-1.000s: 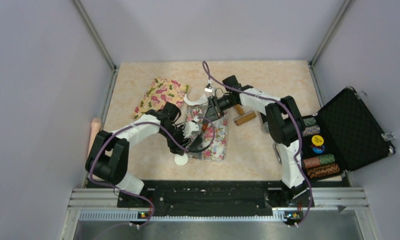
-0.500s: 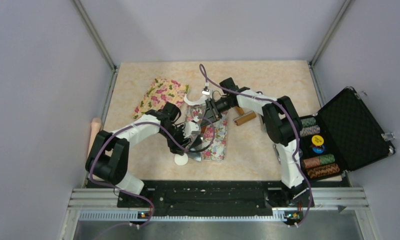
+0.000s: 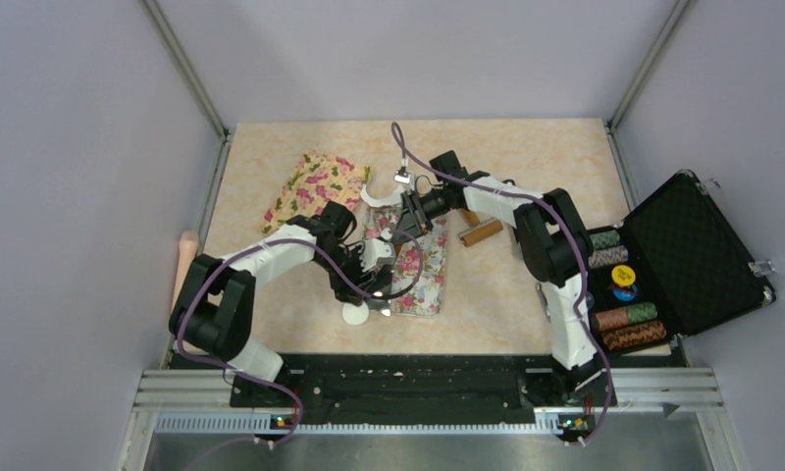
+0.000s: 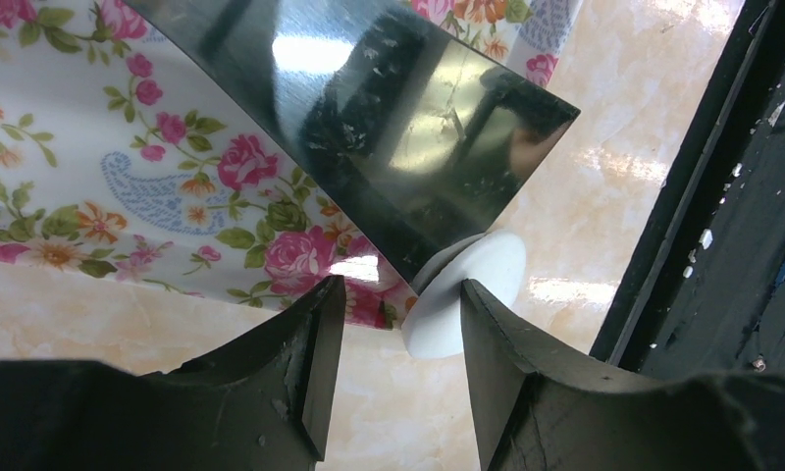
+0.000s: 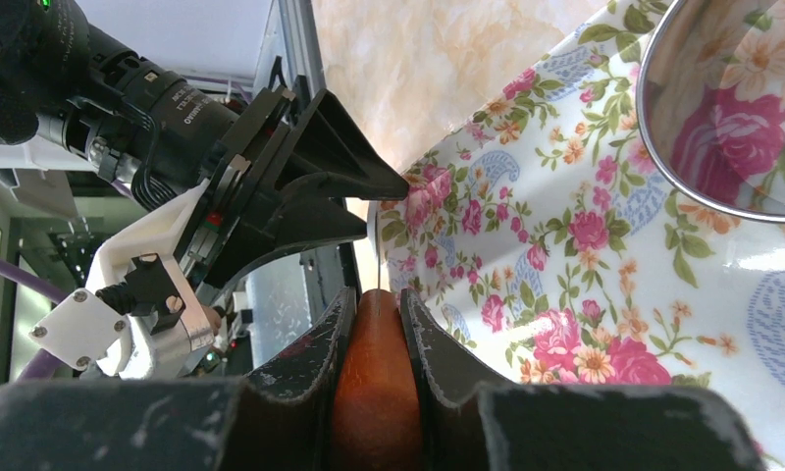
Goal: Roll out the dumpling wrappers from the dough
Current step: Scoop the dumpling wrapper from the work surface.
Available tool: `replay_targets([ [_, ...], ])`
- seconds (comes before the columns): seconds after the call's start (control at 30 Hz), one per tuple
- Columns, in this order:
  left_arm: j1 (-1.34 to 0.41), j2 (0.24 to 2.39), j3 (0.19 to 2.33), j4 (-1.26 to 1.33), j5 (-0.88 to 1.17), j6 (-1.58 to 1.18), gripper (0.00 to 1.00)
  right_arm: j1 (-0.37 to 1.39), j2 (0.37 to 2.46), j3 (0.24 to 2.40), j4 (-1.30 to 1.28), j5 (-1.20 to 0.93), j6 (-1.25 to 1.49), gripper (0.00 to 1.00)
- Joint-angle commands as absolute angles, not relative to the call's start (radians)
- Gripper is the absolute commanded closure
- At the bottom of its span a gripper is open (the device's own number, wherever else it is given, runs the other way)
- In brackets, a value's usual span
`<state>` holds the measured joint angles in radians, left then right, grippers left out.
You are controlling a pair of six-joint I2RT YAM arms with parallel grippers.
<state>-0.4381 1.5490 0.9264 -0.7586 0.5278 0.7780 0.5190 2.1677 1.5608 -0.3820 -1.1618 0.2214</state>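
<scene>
Left gripper (image 4: 400, 290): the jaws are standing moderately apart and gripping nothing. They are hovering low over the near edge of the floral mat (image 3: 423, 280).
Dumpling wrapper (image 4: 479, 283): it is lying on the bare desk (image 3: 526, 167) just off the mat's near-left corner. Its far edge is sitting lifted over the edge of a dark shiny blade (image 4: 369, 128).
Risk at the wrapper: the blade's edge is pushing in under soft dough, so any shove may be creasing or cutting the disc. Jaws closing here would likely be pinching it into a fold. Dough on bare desk may also be sticking.
Right gripper (image 5: 376, 299): the jaws are clamping narrowly on a brown wooden tool (image 5: 374, 392), the handle of the dark shiny blade. They are pointing across the mat toward the left gripper.
Risk between the arms: both grippers are working close together over one mat, so a sweep by either could be striking the other. A tool gripped only at its end could be twisting under load.
Metal ring (image 5: 722, 118): it is sitting on the mat beside the tool's path, and a push could be knocking it.
Wooden roller (image 3: 482, 233): it is lying loose on the desk right of the mat.
</scene>
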Motion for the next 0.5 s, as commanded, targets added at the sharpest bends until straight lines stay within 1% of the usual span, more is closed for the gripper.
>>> replay_targets([
  [0.0,-0.444,1.561,0.922,-0.728,0.557,0.764,0.48,0.543,2.157,1.58,-0.347,-1.216,0.233,1.0],
  [0.47,-0.444,1.574,0.956,-0.709,0.536,0.746,0.48,0.54,2.127,1.595,-0.345,-1.246,0.247,1.0],
])
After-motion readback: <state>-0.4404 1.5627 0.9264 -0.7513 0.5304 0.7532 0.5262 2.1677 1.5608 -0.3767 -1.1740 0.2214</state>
